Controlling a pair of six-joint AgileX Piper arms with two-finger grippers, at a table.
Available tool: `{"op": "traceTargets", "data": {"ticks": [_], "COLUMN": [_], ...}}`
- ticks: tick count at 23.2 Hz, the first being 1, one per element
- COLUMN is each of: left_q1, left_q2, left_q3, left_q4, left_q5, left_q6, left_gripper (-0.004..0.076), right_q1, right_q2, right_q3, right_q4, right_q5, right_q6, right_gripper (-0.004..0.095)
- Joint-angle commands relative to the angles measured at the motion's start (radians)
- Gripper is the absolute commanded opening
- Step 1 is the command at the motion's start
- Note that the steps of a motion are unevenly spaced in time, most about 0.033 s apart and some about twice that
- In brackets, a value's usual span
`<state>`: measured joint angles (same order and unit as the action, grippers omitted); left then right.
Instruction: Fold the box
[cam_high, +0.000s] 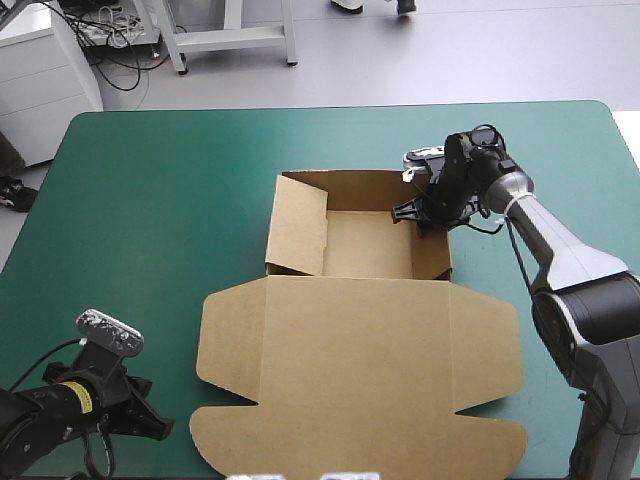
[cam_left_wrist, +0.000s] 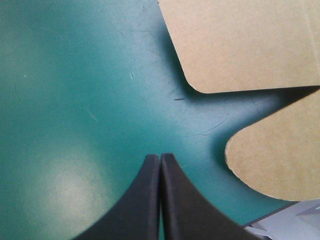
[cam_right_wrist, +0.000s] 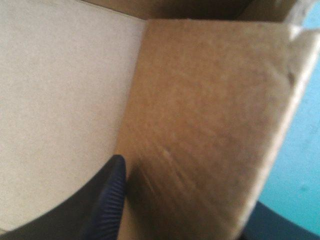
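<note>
The brown box (cam_high: 365, 350) lies mid-table as an open tray (cam_high: 368, 245) with its lid flat toward the near edge. The tray's left wall flap (cam_high: 298, 230) leans inward. My right gripper (cam_high: 425, 213) sits at the tray's right wall near the far corner. In the right wrist view it (cam_right_wrist: 185, 200) stands open astride that wall (cam_right_wrist: 210, 115), one finger (cam_right_wrist: 107, 205) inside against the floor (cam_right_wrist: 60, 90), the other mostly hidden outside. My left gripper (cam_high: 150, 425) hovers shut near the front left corner, its tip (cam_left_wrist: 160, 157) above the teal-green cover beside two rounded lid flaps (cam_left_wrist: 250, 45).
Bare teal-green cover (cam_high: 150, 200) surrounds the box on the left and far sides. The lid's rounded flaps (cam_high: 225, 335) reach close to the left gripper. A black cable hangs beside the right arm (cam_high: 560, 250).
</note>
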<state>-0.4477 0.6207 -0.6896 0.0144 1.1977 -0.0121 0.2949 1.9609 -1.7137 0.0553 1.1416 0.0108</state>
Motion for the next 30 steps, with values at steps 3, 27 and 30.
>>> {"op": "traceTargets", "data": {"ticks": [3,27,30], "left_q1": [-0.003,-0.003,-0.003], "left_q2": [0.002,0.002,0.002], "left_q3": [-0.024,-0.024,-0.024], "left_q4": [0.0,0.058,0.062], "left_q5": [-0.036,0.01,0.01], "left_q6": [-0.013,-0.032,-0.032], "left_gripper": [-0.0032,-0.0032,-0.0032], "right_q1": [-0.003,-0.666,-0.718], "right_q2": [-0.047,-0.082,-0.078], "right_q3": [-0.023,-0.127,-0.127], "right_q4": [-0.003,-0.116,-0.061], "right_q5": [-0.013,-0.03,-0.029], "right_q6": [-0.011,-0.099,-0.121], "right_gripper": [0.0035,-0.0023,-0.0021]}}
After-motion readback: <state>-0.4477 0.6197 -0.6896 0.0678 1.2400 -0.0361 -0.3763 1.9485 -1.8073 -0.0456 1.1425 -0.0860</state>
